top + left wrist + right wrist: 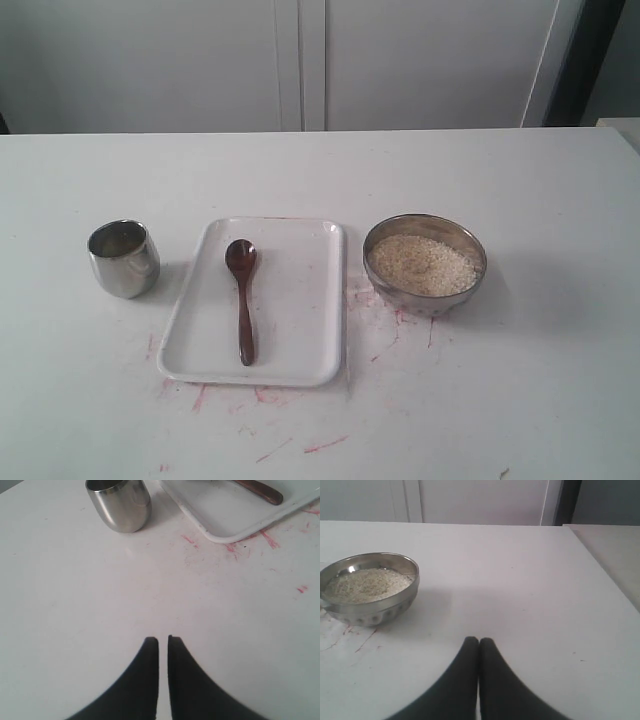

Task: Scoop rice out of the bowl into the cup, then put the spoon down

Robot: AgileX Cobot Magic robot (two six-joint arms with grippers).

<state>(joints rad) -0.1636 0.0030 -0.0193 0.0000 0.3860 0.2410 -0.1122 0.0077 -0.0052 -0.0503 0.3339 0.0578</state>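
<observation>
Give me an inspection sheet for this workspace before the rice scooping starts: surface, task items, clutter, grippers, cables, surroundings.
Surface: white table, with red marks around the tray's near edge and beside the bowl.
Job's things: the bowl holds rice and sits right of the tray. The cup is upright, left of the tray. The spoon lies on the white tray.
Clutter: nothing seen.
Grippers: left gripper and right gripper are both closed and empty, over bare table.
Cables: nothing seen.
Surroundings: pale cabinet doors behind the table.

Steel cup (123, 259) stands upright at left; wooden spoon (242, 298) lies flat centre, handle near; rice (423, 264) fills bowl (430, 303) at right.
</observation>
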